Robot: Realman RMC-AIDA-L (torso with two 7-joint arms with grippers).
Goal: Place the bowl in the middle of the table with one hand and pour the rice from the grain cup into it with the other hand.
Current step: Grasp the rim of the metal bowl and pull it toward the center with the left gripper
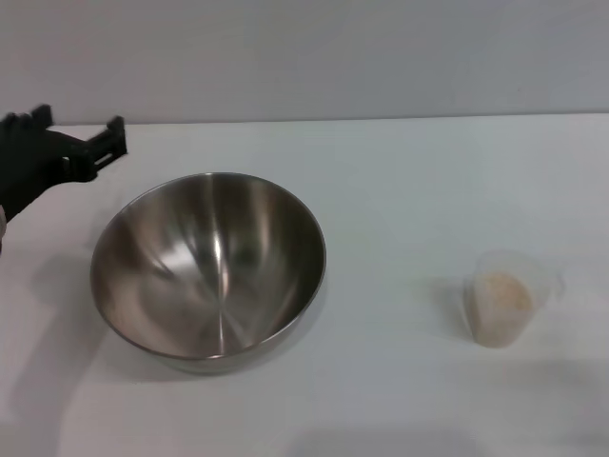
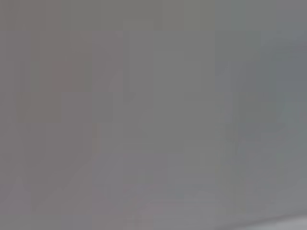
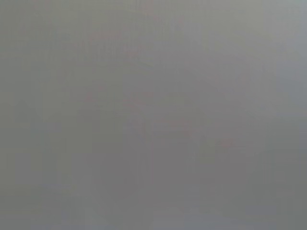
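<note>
Steel bowl [image 1: 209, 268] left of middle on white table [image 1: 400, 190], empty. Cup [image 1: 499, 307] of rice [image 1: 500, 290] well apart at right. Left gripper [image 1: 81, 143] beyond bowl's far-left rim, fingers spread, holding nothing.

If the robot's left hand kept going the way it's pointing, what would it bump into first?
Probably nothing: the left gripper points across the far side of the table, seemingly passing beyond the bowl, though depth is unclear.
</note>
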